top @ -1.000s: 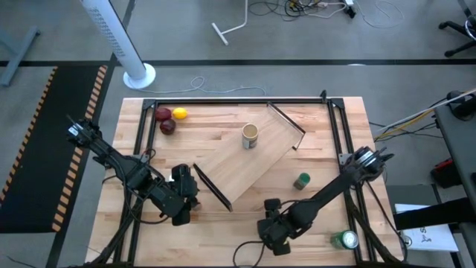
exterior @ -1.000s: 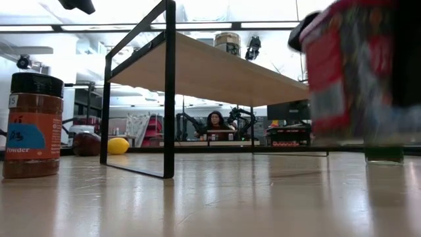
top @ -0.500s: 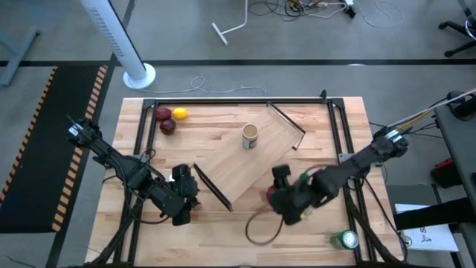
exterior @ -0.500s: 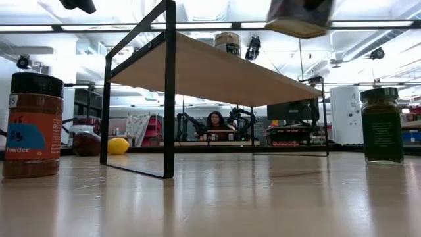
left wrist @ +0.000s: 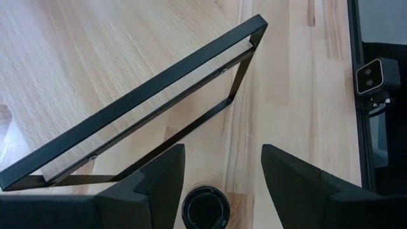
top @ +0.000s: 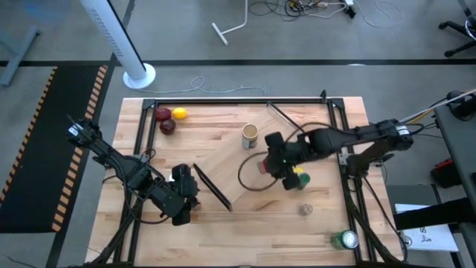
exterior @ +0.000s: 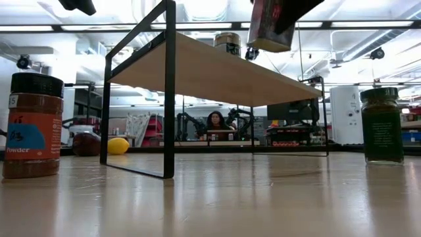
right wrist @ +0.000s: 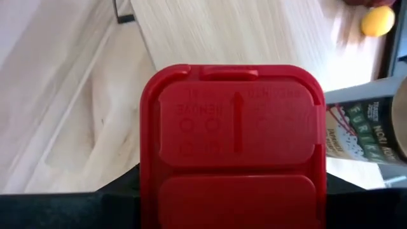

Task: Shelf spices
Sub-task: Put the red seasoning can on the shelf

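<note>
Aloft, right claw [top: 277,165] gripping red jar [right wrist: 233,140].

Grey floor [top: 335,52], white tower fan [top: 119,41]

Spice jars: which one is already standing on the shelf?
Only the tan cylindrical jar stands on the shelf. The red boxy jar is held above it in the right gripper; the green-lidded jar stands on the table.

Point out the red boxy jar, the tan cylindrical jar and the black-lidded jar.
red boxy jar [right wrist: 234,149]: right wrist view, on its red flip lid.
tan cylindrical jar [top: 250,135]: high view, on its top.
black-lidded jar [exterior: 33,126]: low view, on its label.
</note>
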Available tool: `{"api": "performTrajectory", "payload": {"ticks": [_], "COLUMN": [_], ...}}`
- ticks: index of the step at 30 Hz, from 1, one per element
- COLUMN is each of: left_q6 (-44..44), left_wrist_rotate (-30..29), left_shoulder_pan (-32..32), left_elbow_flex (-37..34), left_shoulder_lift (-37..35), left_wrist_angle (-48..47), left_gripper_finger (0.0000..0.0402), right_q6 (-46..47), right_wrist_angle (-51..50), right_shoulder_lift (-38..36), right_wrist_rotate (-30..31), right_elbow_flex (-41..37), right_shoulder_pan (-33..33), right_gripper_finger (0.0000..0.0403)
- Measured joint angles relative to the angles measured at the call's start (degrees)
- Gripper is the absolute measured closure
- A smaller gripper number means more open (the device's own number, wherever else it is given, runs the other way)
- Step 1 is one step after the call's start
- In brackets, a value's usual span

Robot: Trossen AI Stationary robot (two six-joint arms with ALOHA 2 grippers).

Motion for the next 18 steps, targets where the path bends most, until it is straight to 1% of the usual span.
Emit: {"api": "performTrajectory", "payload": {"ticks": [3, 8, 10, 13, 18], "left_q6": [0.0, 0.0, 0.0, 0.2, 0.3], "left_wrist_rotate": [0.0, 0.0, 0.0, 0.0, 0.0], "left_shoulder_pan": [0.0, 0.0, 0.0, 0.0, 0.0], "left_elbow_flex": [0.0, 0.0, 0.0, 0.0, 0.0], "left_shoulder_lift": [0.0, 0.0, 0.0, 0.0, 0.0], "left_wrist_angle": [0.0, 0.0, 0.0, 0.0, 0.0], "left_gripper_finger": [0.0205, 0.0205, 0.0205, 0.0205, 0.0205], "right_q6": [-2.7, -4.4, -4.9, -5.1, -5.6], "right_wrist_angle": [-0.4, -1.6, -1.6, -1.5, -1.3], "right_shoulder_lift": [0.1, 0.4, 0.4, 0.4, 1.2], "right_wrist_rotate": [-2.6, -3.1, -5.0, -6.7, -7.0], "right_elbow_flex": [0.0, 0.0, 0.0, 0.0, 0.0], "right_shoulder_pan": [-2.7, -5.8, -6.7, -7.0, -7.0], "right_gripper_finger": [0.0228, 0.0228, 0.0228, 0.0219, 0.0214]}}
